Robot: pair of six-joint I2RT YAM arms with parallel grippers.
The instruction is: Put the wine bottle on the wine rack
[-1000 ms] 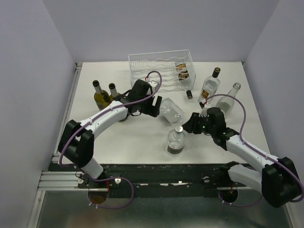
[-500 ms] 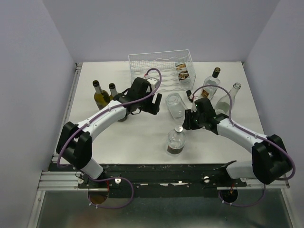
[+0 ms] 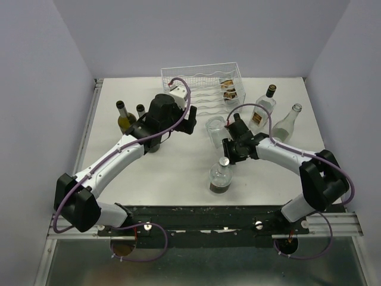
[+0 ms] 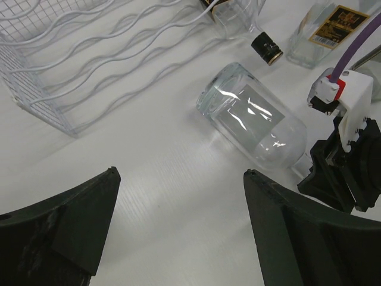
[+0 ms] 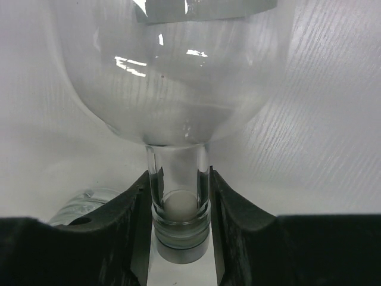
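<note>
Plainly, the right fingers [image 5: 136, 221] clamp only the slick neck of the clear bottle [image 5: 172, 89]; lifted, its body could swing and slip. The left fingers [image 4: 71, 220] gape apart, giving no support.

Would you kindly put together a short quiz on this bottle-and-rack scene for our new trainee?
1. True or false: the left gripper is open and holds nothing.
2. The right gripper grips the clear bottle by its: A) base B) neck C) label.
3. Fill in: the clear bottle lies on its side on the ____, outside the wine rack.

Key: 1 true; 2 B; 3 table.
</note>
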